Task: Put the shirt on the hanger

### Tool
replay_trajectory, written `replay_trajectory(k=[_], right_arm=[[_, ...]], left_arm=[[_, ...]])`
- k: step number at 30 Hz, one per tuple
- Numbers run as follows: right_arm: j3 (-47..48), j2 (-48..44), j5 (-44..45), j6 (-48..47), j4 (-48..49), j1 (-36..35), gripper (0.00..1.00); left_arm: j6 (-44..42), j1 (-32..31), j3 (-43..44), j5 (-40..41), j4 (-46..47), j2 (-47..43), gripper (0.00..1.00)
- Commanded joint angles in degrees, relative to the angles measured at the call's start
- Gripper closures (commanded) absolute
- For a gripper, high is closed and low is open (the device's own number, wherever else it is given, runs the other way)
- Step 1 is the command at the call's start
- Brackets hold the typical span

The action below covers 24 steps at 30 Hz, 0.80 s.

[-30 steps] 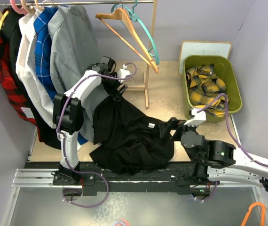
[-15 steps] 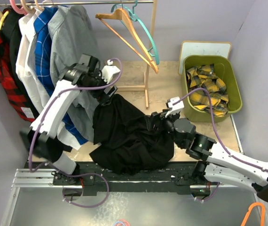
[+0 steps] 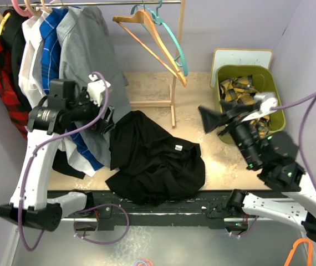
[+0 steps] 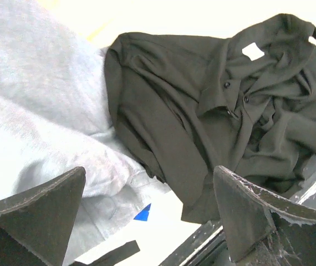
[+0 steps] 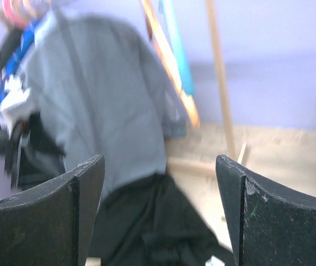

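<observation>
The black shirt (image 3: pixel 155 160) lies crumpled on the table, its white neck label (image 3: pixel 178 147) facing up. It also shows in the left wrist view (image 4: pixel 202 111) and, blurred, in the right wrist view (image 5: pixel 152 227). The teal hanger (image 3: pixel 172 41) hangs on the rail next to a wooden hanger (image 3: pixel 149 36); it is a blurred stripe in the right wrist view (image 5: pixel 177 50). My left gripper (image 3: pixel 107 115) is open and empty, raised left of the shirt by the hung grey shirt. My right gripper (image 3: pixel 210 119) is open and empty, raised right of the shirt.
Several garments hang on the rail at left, with a grey shirt (image 3: pixel 88 61) nearest. A green bin (image 3: pixel 277 105) holding a yellow-and-black plaid garment (image 3: pixel 241 97) stands at right. A wooden stand post (image 3: pixel 174 72) rises behind the shirt.
Both grippers have left the shirt and lifted away. The left arm swung left toward the hung clothes. The right arm rose. The shirt settled on the table.
</observation>
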<state>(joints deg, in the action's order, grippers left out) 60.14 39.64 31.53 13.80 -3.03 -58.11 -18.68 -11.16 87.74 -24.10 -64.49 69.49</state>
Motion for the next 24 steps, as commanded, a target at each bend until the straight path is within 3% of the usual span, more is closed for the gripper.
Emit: replay_trajectory(k=[1,4,7,11,16,24], right_arm=[[17.6,12.6,6.8,-9.7,-4.1,0.1,0.18],[32.1,23.7,4.0,-12.2,-6.4,3.8,0.29],[43.1,31.5,-5.7,-10.5,-7.7,12.6,0.45],[58.4,43.2,-17.8,-4.9,-15.8,23.0,0.43],[62.5,49.0,-21.3,-4.5,-16.4,26.0,0.41],[59.0,50.0,-24.1,-3.9,-15.9,28.3,0.38]], left_arm=[[5.9,6.2,-3.6,-10.3,6.4,-5.3,0.0],[3.8,10.8,-4.7,-16.1,4.5,-3.6,0.0],[2.2,12.8,-6.3,-16.6,4.4,-4.6,0.0],[1.5,12.9,-8.4,-13.9,5.1,-6.8,0.0],[1.4,13.2,-10.7,-12.0,6.7,-7.6,0.0],[0.8,13.2,-10.3,-13.1,6.7,-6.2,0.0]])
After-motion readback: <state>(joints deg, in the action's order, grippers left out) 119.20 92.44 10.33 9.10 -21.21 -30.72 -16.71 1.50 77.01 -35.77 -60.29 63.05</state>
